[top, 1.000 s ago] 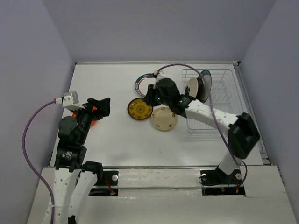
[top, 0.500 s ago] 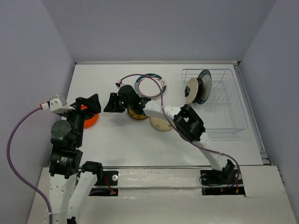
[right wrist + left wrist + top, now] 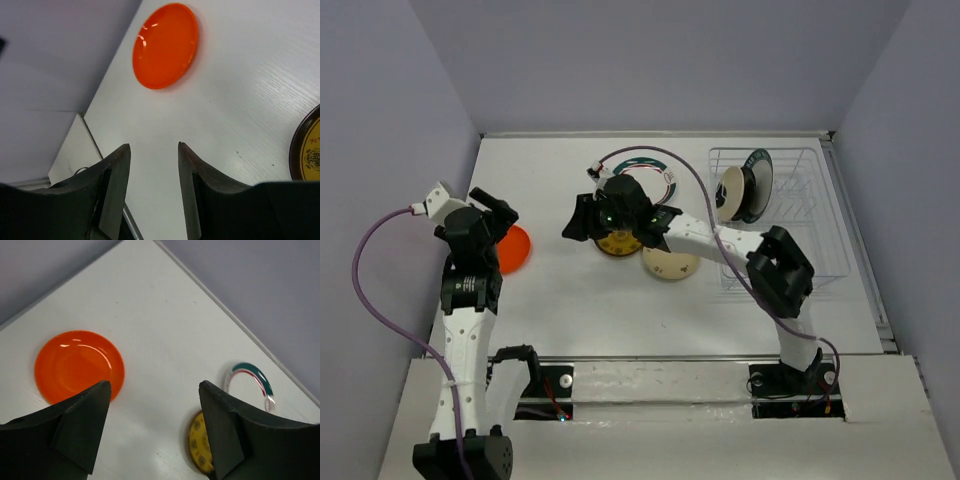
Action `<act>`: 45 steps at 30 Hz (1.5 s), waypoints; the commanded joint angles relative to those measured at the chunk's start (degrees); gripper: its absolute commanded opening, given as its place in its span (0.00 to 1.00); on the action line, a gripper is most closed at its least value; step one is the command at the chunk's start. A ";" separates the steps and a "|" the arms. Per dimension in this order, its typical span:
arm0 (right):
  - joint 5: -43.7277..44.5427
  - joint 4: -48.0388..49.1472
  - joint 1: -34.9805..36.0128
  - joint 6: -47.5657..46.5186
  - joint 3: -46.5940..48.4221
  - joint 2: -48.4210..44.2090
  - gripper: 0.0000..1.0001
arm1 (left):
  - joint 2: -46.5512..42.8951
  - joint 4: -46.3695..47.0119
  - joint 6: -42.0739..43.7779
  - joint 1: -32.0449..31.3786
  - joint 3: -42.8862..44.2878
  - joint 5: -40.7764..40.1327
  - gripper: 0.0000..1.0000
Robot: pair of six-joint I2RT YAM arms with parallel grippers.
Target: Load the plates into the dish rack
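Orange plate [image 3: 79, 365] lies flat on the worktop [image 3: 165, 315]; my left jaws and right jaws both stand spread, empty.

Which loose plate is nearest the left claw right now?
The orange plate, lying flat and alone at the left of the table, right beside the open left claw. The mustard plate, cream plate and green-rimmed plate all lie farther right.

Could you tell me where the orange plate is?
In the top view the orange plate lies flat at the left of the table, beside the left gripper.
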 commanded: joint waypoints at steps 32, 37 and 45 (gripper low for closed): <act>1.91 2.19 0.40 -13.83 -22.29 -28.49 0.49 | 29.05 32.13 -21.66 39.98 -29.07 32.52 0.72; 0.86 3.33 0.40 -12.77 -22.55 -27.96 0.48 | 29.93 35.29 -23.41 39.20 -29.69 32.08 0.68; 0.85 3.86 0.40 -12.51 -23.61 -28.57 0.48 | 34.33 39.51 -25.26 34.71 -30.04 30.41 0.36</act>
